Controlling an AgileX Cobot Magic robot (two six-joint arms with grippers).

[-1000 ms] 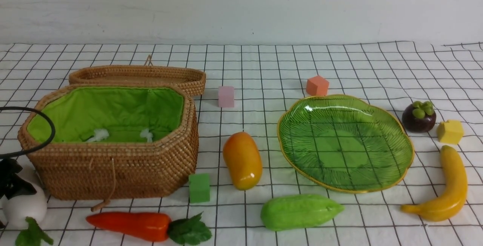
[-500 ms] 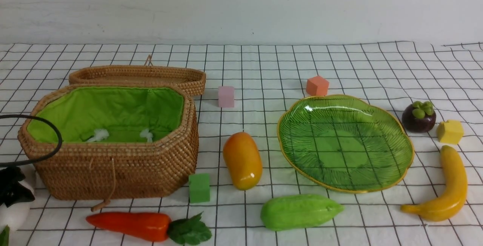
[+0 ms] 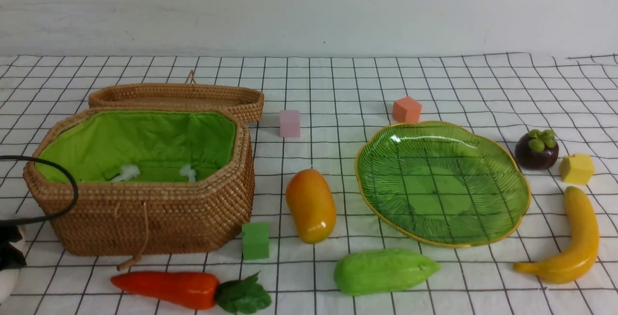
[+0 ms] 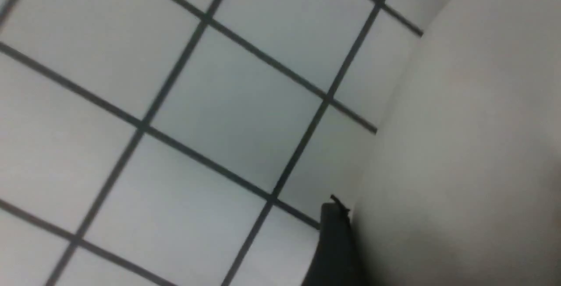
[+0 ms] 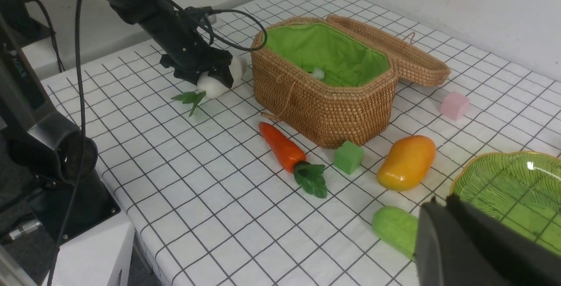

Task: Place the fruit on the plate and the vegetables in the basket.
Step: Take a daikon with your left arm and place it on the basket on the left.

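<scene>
One vegetable is the business of this moment: my left gripper (image 5: 210, 77) straddles the white vegetable (image 5: 209, 89) at the near left of the cloth, just left of the basket (image 3: 145, 218). The left wrist view shows one dark finger (image 4: 335, 242) against its smooth flank. I cannot tell whether the jaws grip it or merely bracket it, so I judge the step in hand to be the grasp itself. I want the pads seated across the broad middle of that round body, since a slick curved skin will likely slip out of a shallow pinch. Its leaves (image 5: 188, 98) lie on the cloth on the near side, and I would keep them out of the jaws. With a sound hold I would lift straight up, clear the woven rim, carry right over the green lining and let go low. The black cable (image 3: 72, 189) loops across the basket's left end, so I would watch that it does not snag. Farther right, the carrot (image 3: 164, 288) and gourd (image 3: 381, 271) lie on the near cloth. The mango (image 3: 311, 206), banana (image 3: 574, 242) and mangosteen (image 3: 536, 150) lie around the bare plate (image 3: 434, 184). My right gripper (image 5: 477, 242) is clenched, with nothing in it that I can see.
</scene>
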